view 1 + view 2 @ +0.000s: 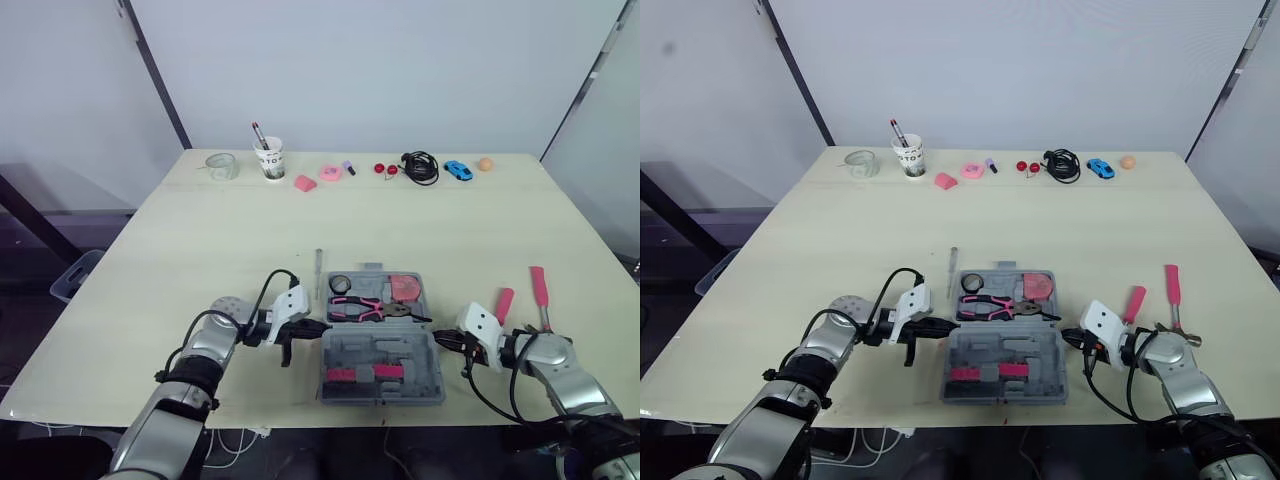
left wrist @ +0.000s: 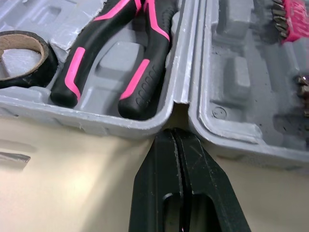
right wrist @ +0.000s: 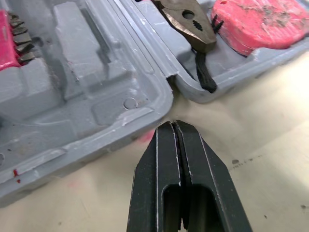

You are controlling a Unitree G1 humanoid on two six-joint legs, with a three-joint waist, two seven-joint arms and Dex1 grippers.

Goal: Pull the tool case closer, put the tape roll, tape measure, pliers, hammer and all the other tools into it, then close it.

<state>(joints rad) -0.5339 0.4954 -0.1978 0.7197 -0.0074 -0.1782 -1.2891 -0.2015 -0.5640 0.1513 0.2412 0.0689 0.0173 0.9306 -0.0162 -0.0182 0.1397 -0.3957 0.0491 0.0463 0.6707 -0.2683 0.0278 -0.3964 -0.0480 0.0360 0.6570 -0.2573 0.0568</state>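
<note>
The grey tool case [image 1: 425, 385] lies open near the table's front edge. Its far half holds a black tape roll [image 1: 340, 284], pink-and-black pliers [image 1: 365, 310] and a red tape measure [image 1: 405, 288]. Pink bit holders [image 1: 365, 374] sit in the near half. My left gripper [image 1: 322, 328] is shut, its tip at the hinge notch on the case's left side [image 2: 176, 137]. On the right side, my right gripper [image 1: 437, 340] is shut too, with its tip [image 3: 174, 126] just short of the hinge. Two red-handled tools [image 1: 503, 303] [image 1: 540, 288] lie right of the case. A slim metal tool [image 1: 319, 270] lies at its far left.
Along the far edge stand a glass jar [image 1: 222, 165], a paper cup with a pen [image 1: 270, 159], pink bits [image 1: 305, 183], a black cable coil [image 1: 420, 167], a blue toy car [image 1: 458, 170] and an orange ball [image 1: 485, 163].
</note>
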